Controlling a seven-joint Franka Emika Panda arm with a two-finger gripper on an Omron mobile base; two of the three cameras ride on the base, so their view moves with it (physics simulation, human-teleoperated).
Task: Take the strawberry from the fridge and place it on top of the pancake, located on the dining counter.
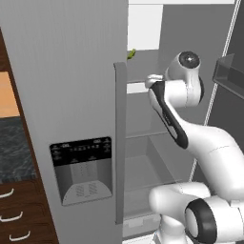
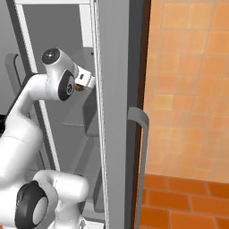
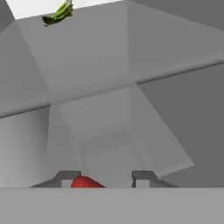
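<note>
Inside: one strawberry (image 3: 86, 182) (between the gripper's (image 3: 104, 178) tips), one green item (image 3: 57, 14).

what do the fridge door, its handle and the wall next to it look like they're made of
The fridge door looks like brushed grey metal: flat, matte, with faint vertical streaks. Its long handle seems to be the same dull grey metal, though it could be plastic; no shine shows. The wall looks like glazed orange ceramic tile, with square panels and pale grout lines.
</note>
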